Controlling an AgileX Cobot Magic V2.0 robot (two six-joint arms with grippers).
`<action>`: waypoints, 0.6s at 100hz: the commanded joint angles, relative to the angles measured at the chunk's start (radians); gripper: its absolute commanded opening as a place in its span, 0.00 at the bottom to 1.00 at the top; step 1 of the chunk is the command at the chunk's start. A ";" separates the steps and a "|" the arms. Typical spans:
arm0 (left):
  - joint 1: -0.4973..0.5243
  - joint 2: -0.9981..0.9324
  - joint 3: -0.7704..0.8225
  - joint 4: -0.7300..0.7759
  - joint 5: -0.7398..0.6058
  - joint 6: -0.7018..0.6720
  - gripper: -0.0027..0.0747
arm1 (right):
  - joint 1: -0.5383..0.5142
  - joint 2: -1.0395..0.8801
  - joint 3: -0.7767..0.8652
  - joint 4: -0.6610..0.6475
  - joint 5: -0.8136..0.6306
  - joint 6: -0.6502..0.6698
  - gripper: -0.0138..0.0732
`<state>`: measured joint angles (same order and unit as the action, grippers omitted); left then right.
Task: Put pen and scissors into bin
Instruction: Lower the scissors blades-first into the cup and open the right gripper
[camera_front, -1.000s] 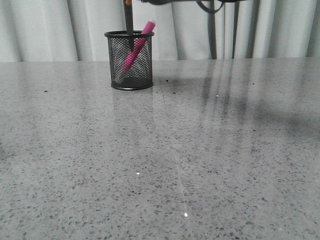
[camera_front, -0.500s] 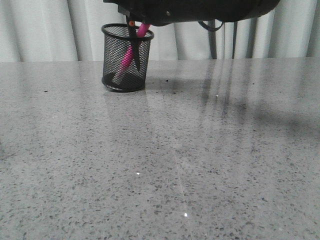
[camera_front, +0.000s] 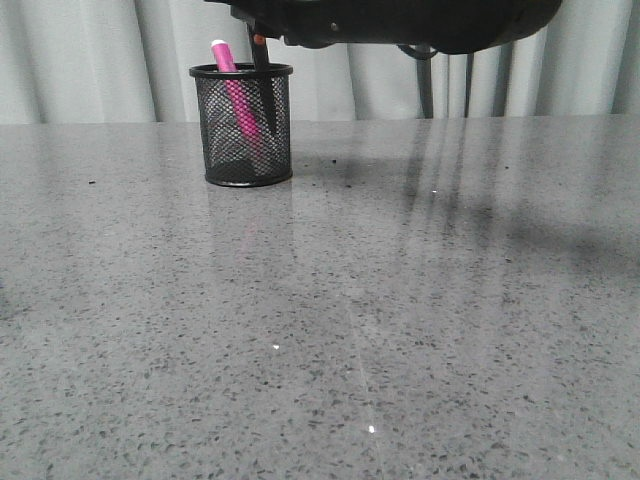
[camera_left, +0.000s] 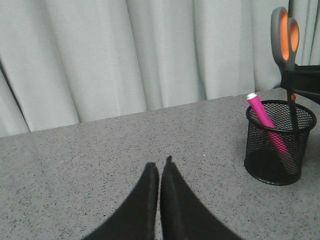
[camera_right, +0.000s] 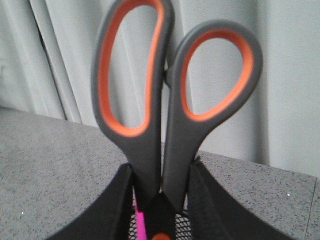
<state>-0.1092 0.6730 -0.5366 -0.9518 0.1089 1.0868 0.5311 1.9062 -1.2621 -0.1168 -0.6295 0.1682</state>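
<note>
Pen (camera_left: 266, 122) leans in bin (camera_left: 278, 150); scissors (camera_left: 286, 42) upright, blades seemingly inside

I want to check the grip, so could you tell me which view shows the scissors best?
The right wrist view: the scissors fill it, handles upright between the pincer's fingers. The left wrist view shows both handles near the edge; the front view shows only the pivot and blades.

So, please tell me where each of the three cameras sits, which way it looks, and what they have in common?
Front view: low over the table, facing forward to the curtain; the right arm crosses the top above the bin.
Left wrist view: on the left arm, looking past the left gripper, fingers together, to the bin and the pen.
Right wrist view: on the right arm, close behind the scissors, held in the right gripper.
All three show the pen, scissors and bin.
</note>
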 joint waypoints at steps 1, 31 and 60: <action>0.001 -0.003 -0.029 -0.016 -0.042 -0.009 0.01 | -0.005 -0.053 -0.023 -0.044 -0.086 -0.008 0.35; 0.001 -0.003 -0.029 -0.016 -0.042 -0.009 0.01 | -0.005 -0.053 -0.023 -0.044 -0.088 -0.008 0.53; 0.001 -0.003 -0.029 -0.016 -0.042 -0.009 0.01 | -0.012 -0.084 -0.023 -0.042 -0.217 -0.008 0.61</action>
<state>-0.1092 0.6730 -0.5366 -0.9518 0.1089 1.0868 0.5311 1.9043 -1.2621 -0.1557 -0.7101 0.1682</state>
